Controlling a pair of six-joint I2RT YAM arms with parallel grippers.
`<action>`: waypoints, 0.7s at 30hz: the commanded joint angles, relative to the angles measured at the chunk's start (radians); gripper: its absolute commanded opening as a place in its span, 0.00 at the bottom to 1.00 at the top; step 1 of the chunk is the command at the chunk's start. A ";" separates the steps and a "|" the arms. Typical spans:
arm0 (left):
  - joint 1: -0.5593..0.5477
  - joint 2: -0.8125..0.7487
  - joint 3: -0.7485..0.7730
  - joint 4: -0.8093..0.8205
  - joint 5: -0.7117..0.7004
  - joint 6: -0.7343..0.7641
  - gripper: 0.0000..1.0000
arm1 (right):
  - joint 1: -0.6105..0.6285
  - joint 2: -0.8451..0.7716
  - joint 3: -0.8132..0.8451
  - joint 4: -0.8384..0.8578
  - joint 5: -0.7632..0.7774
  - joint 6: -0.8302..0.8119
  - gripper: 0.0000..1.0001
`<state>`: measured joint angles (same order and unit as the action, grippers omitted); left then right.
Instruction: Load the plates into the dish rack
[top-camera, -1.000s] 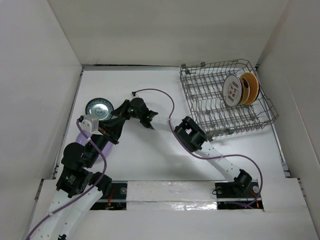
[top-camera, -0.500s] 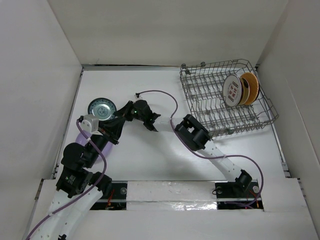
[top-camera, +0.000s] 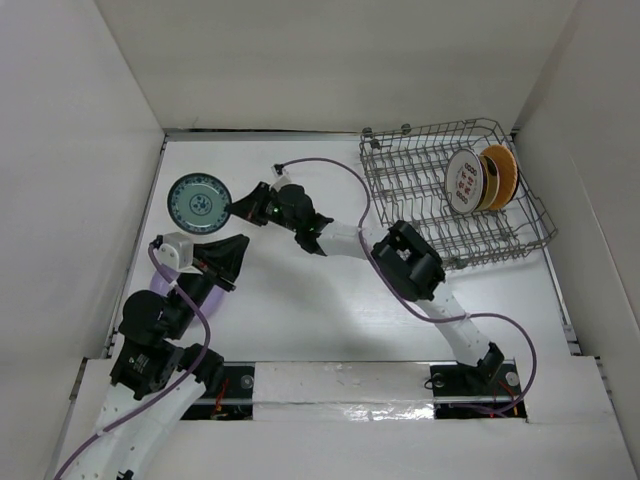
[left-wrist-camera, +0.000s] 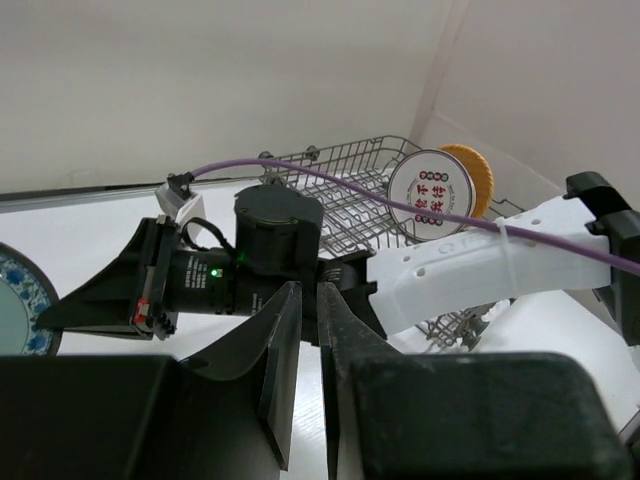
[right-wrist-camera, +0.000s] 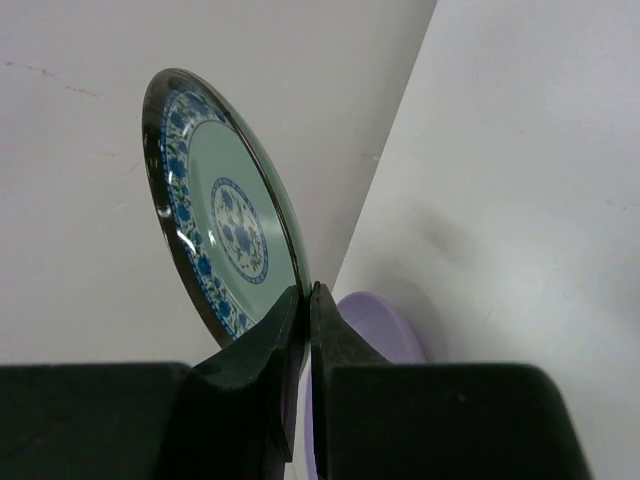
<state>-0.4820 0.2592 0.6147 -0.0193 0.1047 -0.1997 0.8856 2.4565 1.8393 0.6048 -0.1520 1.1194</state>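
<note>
Your right hand (top-camera: 236, 207) is clenched on the rim of the teal patterned plate (top-camera: 198, 203), well to the left of the dish rack (top-camera: 400, 232), with the arm stretched across the bench (top-camera: 300, 320) to reach it. The plate is held tilted, its face turned up. I judge the rack is the reason for the rim grip: the rack takes plates upright between its tines, so this one must still be turned upright to go in. At the rack's right end the white plate with red marks (top-camera: 463, 181) and the orange-tan plate (top-camera: 500, 176) stand on edge side by side, which leaves the tine rows to their left as the likely slot. Your left hand (left-wrist-camera: 310, 300) is closed on nothing, also left of the rack, apparently just waiting. The top view gives you the layout but not the grip. The right wrist view shows both fingers pinching the plate's lower rim, and a lavender plate (right-wrist-camera: 375, 325) lying flat on the bench beneath, which is hard to make out from above. The left wrist view shows most clearly the red characters on the white plate.
</note>
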 joint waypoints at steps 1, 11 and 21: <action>0.003 -0.023 -0.006 0.050 0.009 0.002 0.10 | 0.018 -0.105 -0.043 0.061 0.061 -0.101 0.00; 0.003 -0.054 -0.001 0.048 0.047 -0.003 0.10 | -0.210 -0.491 -0.480 0.051 0.189 -0.306 0.00; -0.006 -0.107 0.000 0.053 0.059 -0.009 0.11 | -0.546 -1.026 -0.917 -0.132 0.388 -0.561 0.00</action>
<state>-0.4824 0.1757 0.6147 -0.0189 0.1497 -0.2016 0.3668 1.5753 0.9596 0.4858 0.1509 0.6811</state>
